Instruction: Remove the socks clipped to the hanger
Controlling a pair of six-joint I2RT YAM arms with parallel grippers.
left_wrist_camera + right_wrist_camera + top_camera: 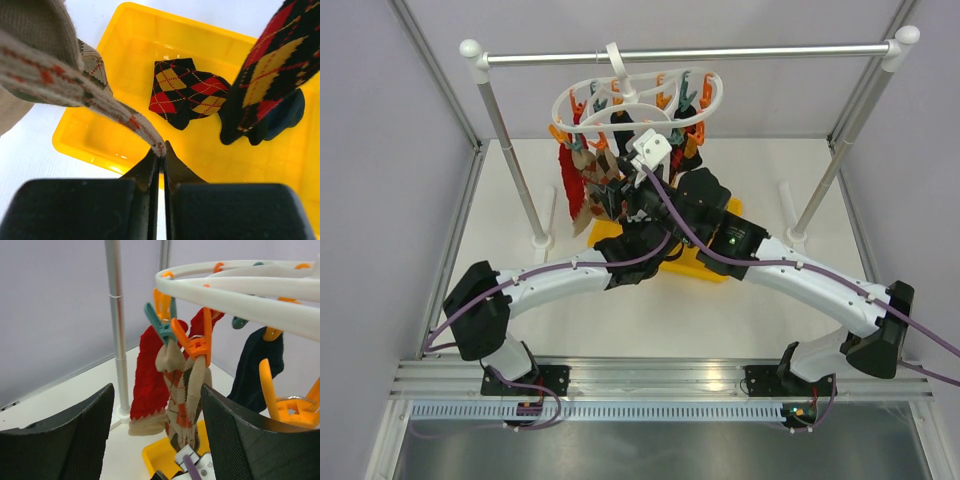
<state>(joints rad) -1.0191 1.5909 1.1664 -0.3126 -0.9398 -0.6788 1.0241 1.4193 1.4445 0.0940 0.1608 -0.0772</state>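
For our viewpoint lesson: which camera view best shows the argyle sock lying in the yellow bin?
Left wrist view: the argyle sock lies in plain sight in the yellow bin. In the top external view the arms hide it; only bin edges show. The right wrist view catches just a bin corner, no sock.

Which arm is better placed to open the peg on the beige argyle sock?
Right, likely. The right tool stands open, facing the orange peg clipping the beige argyle sock. The left tool is shut on that sock's end, above the yellow bin.
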